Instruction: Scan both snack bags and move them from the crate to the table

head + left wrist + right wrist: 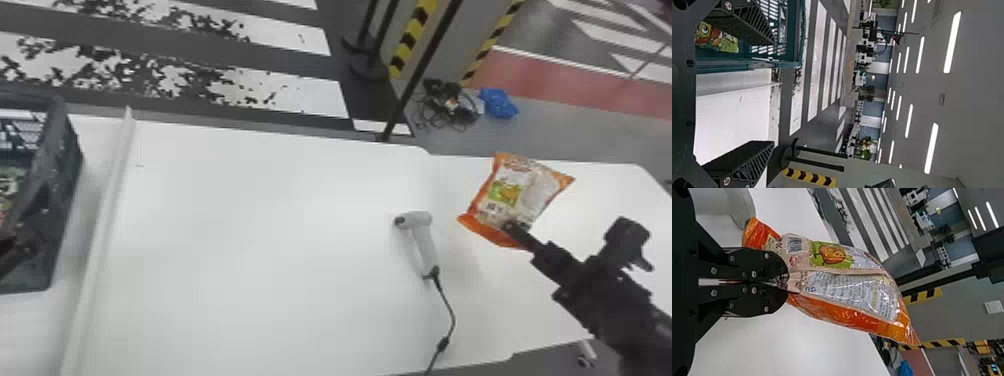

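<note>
One snack bag (520, 192), pinched end hidden in right hand (510, 227), left hand (25, 246) wide, crate (64, 150) cut off in head view.

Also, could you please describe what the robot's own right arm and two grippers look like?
The right arm is matt black, built of chunky, angular segments. The left gripper is black, with wedge-shaped fingers whose sides have an open lattice of slanting ribs, plus silver screws near their bases. The right gripper is also black, its plates dotted with silver screws.
</note>
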